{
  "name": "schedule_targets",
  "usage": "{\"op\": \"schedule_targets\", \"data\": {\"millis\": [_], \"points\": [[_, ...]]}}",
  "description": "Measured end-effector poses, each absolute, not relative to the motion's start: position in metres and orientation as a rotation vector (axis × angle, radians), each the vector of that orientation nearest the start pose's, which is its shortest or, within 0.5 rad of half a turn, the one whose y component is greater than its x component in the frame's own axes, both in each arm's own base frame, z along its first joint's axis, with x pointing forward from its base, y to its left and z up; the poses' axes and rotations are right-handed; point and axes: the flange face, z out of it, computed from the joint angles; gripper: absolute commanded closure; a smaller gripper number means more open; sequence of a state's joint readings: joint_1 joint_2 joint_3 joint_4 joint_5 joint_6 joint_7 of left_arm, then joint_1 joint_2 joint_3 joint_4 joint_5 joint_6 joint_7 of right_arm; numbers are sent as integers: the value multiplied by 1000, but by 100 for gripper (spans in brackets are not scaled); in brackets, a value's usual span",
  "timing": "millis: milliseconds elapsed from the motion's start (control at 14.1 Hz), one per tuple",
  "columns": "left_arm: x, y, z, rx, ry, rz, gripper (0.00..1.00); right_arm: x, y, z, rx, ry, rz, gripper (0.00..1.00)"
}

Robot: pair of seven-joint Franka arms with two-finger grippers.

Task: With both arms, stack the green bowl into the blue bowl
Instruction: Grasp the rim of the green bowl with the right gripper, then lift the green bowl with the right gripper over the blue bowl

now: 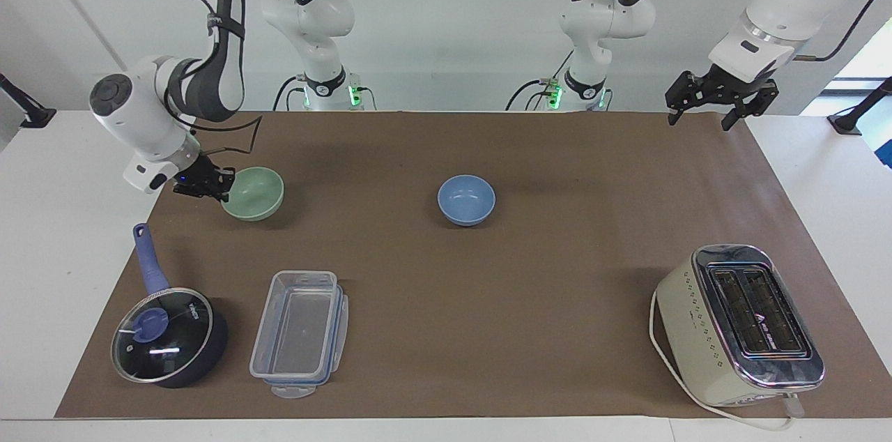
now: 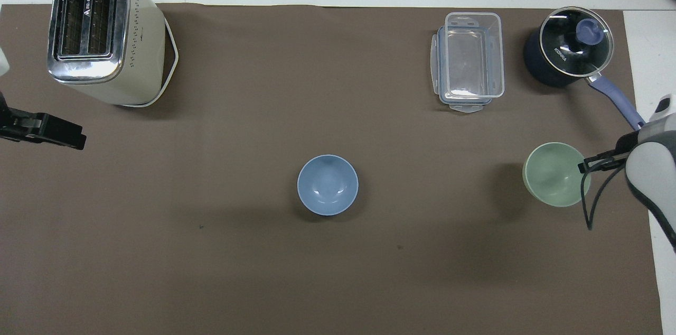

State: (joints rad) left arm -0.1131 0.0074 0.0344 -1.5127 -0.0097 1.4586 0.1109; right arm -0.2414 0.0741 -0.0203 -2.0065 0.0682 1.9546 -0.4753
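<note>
In the right end effector [image 1: 221,185]: green bowl [image 1: 255,194], lifted.

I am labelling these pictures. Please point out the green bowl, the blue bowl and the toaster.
green bowl [image 1: 256,189], facing view, inner wall.
blue bowl [image 2: 327,185], overhead view, inside bottom.
toaster [image 1: 756,313], facing view, slotted top.

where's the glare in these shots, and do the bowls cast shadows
Facing view: glare streaks the saucepan's glass lid and the toaster's chrome top. Overhead view: the toaster's chrome rim shines; a soft shadow lies on the mat beside the green bowl, toward the blue bowl, whose own shadow is fainter.
</note>
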Motion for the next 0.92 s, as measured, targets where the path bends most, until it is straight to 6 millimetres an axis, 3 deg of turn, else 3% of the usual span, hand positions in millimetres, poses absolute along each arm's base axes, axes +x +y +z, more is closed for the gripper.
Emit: {"op": "schedule_targets", "data": {"millis": [213,426,922], "points": [[543,-47,638,-3139,306,96,0,537,-114,458,-3002,-304,61,100],[544,-46,638,-3139,305,96,0,545,-60,482,-3005,-247,60,100],[544,-45,638,-3139,303,96,0,547,97,487,-3031,-30,61,100]]}}
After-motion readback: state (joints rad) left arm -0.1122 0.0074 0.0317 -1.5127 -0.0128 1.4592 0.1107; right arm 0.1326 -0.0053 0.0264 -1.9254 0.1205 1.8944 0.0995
